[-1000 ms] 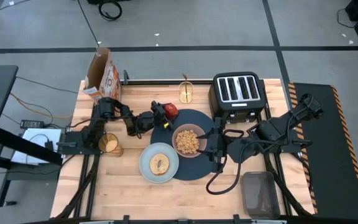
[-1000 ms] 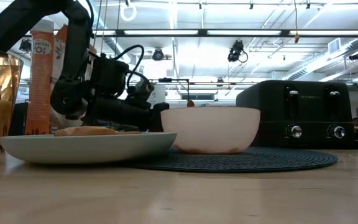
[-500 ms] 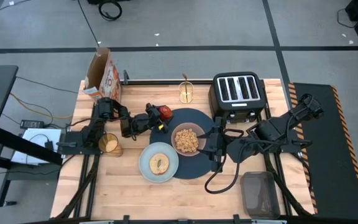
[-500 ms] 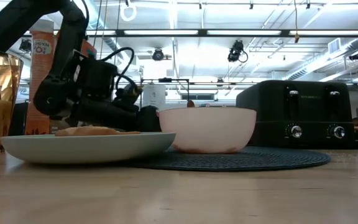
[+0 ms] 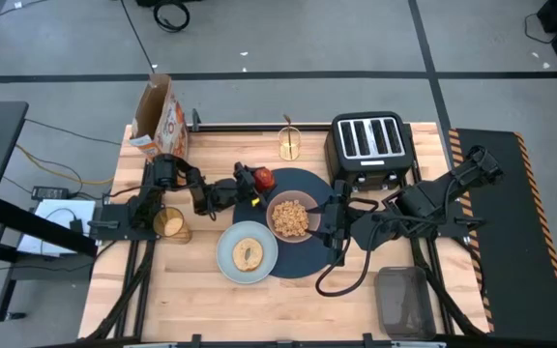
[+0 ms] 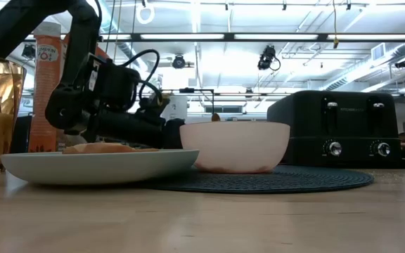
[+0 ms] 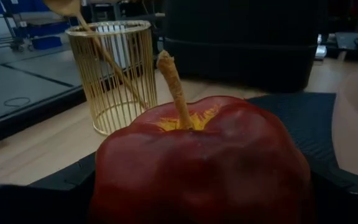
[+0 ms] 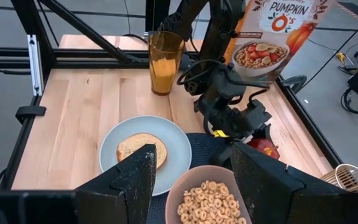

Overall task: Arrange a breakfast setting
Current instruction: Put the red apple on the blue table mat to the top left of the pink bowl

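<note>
Left tool (image 5: 252, 184), clamped on red apple (image 5: 262, 177), has carried it back toward placemat (image 5: 303, 271); right tool (image 5: 336, 215) open.

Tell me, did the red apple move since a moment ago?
Yes. In the high view the red apple, held in the left pincer, has shifted right, toward the toaster, onto the placemat's edge.

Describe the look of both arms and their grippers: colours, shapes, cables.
Both arms are black, built of jointed tubular links with bulky rounded joints. Black cables loop loosely along the left arm and curl beside the right arm. The right gripper has two broad, flat, dark fingers. The left gripper is black with a small yellow mark.
</note>
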Action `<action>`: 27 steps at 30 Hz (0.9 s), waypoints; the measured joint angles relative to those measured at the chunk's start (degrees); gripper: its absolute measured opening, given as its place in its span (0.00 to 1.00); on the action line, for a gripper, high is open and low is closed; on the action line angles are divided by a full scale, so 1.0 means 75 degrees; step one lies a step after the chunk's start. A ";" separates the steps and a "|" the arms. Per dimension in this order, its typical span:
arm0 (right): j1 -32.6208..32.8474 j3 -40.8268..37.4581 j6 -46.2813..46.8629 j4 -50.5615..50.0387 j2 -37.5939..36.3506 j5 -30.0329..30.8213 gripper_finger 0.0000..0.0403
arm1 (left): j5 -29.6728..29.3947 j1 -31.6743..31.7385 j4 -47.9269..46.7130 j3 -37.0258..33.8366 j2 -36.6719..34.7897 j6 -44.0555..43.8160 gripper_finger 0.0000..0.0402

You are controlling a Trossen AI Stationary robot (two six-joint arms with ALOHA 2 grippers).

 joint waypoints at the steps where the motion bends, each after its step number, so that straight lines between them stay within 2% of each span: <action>1: 0.0000 0.0000 -0.0001 0.0000 0.0000 0.0000 0.53 | -0.0006 0.0005 -0.0049 0.0000 0.0000 0.0001 0.85; 9: 0.0000 0.0000 0.0000 0.0000 0.0000 -0.0003 0.53 | -0.0003 0.0013 -0.0442 -0.0009 0.0015 -0.0060 0.91; 18: 0.0005 0.0000 0.0114 0.0000 0.0000 -0.0235 0.53 | -0.0015 0.0011 -0.0378 0.0000 -0.0048 -0.0061 0.92; 27: 0.0190 0.0000 0.0115 0.0000 -0.0003 -0.0236 0.53 | -0.0020 -0.0010 -0.0622 0.0000 -0.0503 -0.0056 0.92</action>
